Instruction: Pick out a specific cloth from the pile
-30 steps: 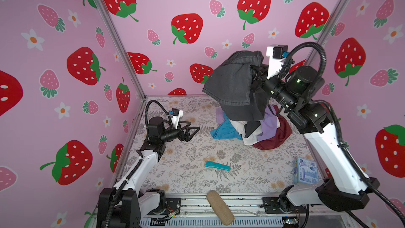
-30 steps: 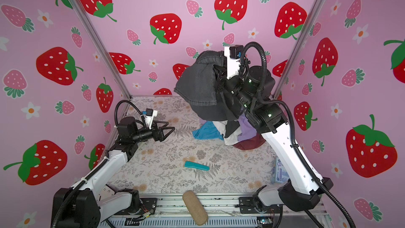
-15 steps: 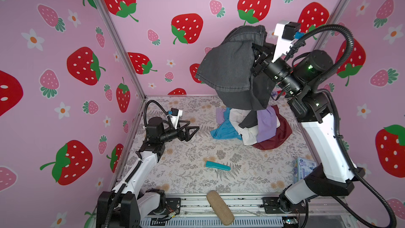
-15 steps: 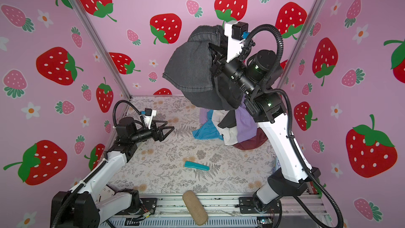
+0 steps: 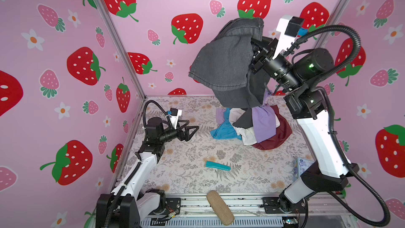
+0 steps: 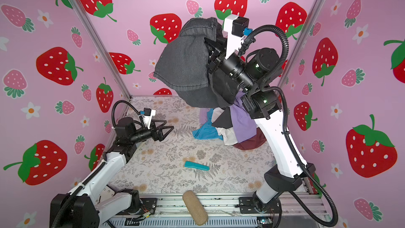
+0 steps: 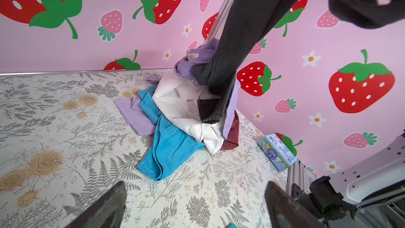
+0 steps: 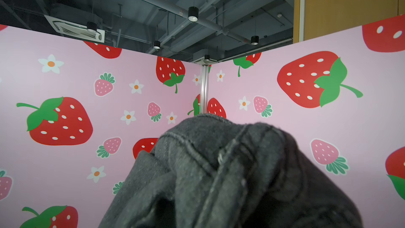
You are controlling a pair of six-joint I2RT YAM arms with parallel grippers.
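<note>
The cloth (image 5: 225, 62) (image 6: 186, 66), charcoal-black denim trousers, hangs high over the back right of the table, draped over my right gripper (image 5: 255, 43) (image 6: 209, 43). That gripper is shut on the cloth, and its fingertips are buried in denim folds (image 8: 219, 172). One trouser leg (image 7: 241, 29) runs down into the pile (image 5: 260, 126) (image 6: 236, 126) (image 7: 182, 106) of lavender, white, teal-blue and maroon garments. My left gripper (image 5: 192, 131) (image 6: 167, 130) (image 7: 195, 185) hovers low at the left, open and empty, pointing at the pile.
A small teal ribbed strip (image 5: 218, 166) (image 6: 196, 166) lies on the floral mat toward the front. A tan oblong pad (image 5: 220, 207) rests on the front rail. A blue-and-white carton (image 5: 303, 167) (image 7: 277, 152) sits by the right arm's base. Pink strawberry walls enclose three sides.
My right arm has lifted the cloth higher, pulling more of it up out of the pile. The left arm has not moved.
</note>
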